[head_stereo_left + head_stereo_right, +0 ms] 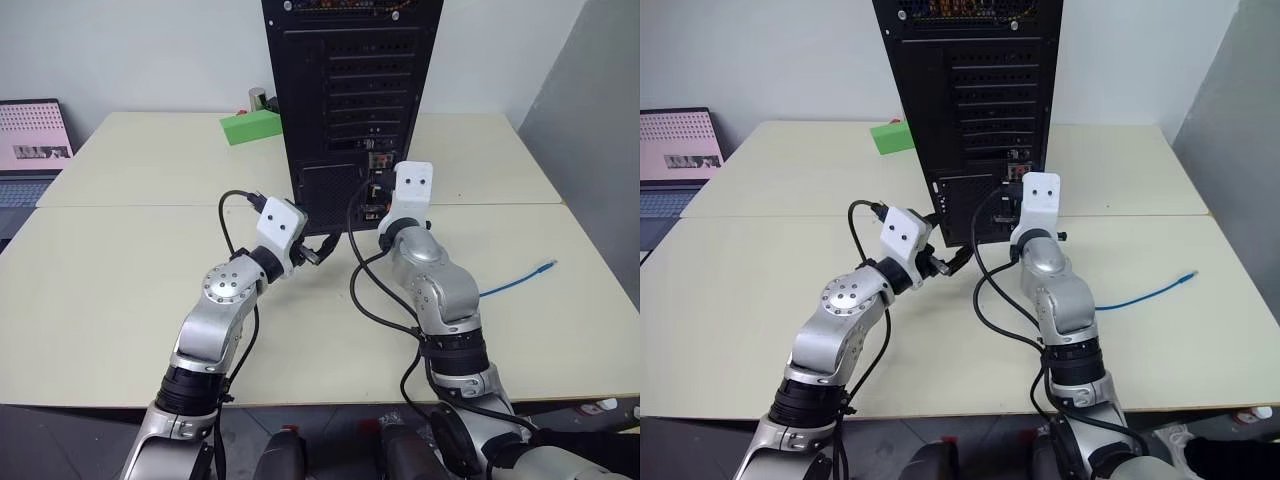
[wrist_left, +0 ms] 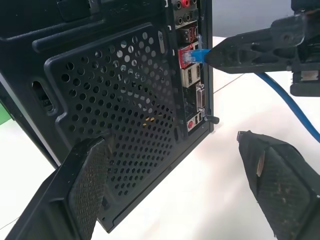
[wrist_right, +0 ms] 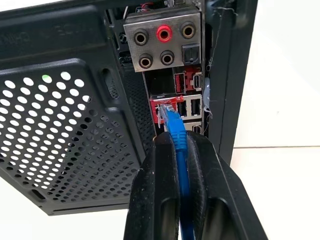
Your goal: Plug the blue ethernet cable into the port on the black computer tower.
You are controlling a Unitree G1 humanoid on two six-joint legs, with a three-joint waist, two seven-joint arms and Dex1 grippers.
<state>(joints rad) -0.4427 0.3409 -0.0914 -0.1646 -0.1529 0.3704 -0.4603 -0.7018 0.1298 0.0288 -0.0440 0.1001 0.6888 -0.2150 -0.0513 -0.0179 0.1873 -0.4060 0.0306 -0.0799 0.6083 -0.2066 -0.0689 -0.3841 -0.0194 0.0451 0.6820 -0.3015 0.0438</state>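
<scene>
Blue thin ethernet cable [image 3: 176, 131] pinched in my right gripper [image 3: 181, 150], clear plug at red-framed port [image 3: 161, 111] on tall black metal computer tower [image 1: 352, 90], tower at twelve o'clock. I'm pushing straight, level, till seated. Left gripper [image 2: 175, 185] spread wide, empty, near vent grille [image 2: 115, 100].

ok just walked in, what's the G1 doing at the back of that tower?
It is plugging in the blue ethernet cable. The right pincer is shut on the cable just behind its plug, and the plug's tip sits at the red-framed port on the black computer tower; full seating can't be told. The left pincer hangs open beside the vent grille, holding nothing.
</scene>
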